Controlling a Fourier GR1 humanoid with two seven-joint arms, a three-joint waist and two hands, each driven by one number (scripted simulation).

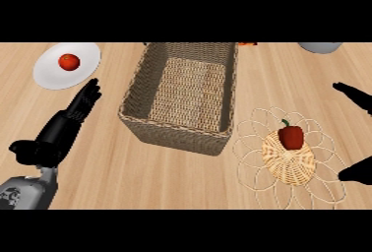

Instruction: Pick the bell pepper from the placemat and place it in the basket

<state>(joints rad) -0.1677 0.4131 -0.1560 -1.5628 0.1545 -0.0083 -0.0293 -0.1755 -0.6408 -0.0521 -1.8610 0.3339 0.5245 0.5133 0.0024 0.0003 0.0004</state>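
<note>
Bell pepper (291,136), red with a dark green stem pointing up and away, is seen on the woven centre of the looped wire placemat (291,162), at the right of the table (181,172) and untouched by either hand. The wicker basket (181,128) lies just left of the placemat, its near right corner close to the outer loops, and nothing can be seen inside it. Only parts of the right robot hand (356,93) are shown at the right edge: dark fingers above the pepper's level and a dark shape lower down, spread apart with nothing between them, so it is judged open and on approach. The left robot hand (83,103) is held with fingers straight, open, left of the basket and below a white plate (51,74) carrying a small red fruit (69,61); it appears to be resting. For the step in hand, the pepper is best enclosed at its widest part, from the right, with fingers and thumb brought to opposite sides rather than onto the stem. The placemat's loops should be cleared by the fingertips so the mat is not dragged. Before the carry leftward, enough lift would be needed to pass the basket's right wall.
</note>
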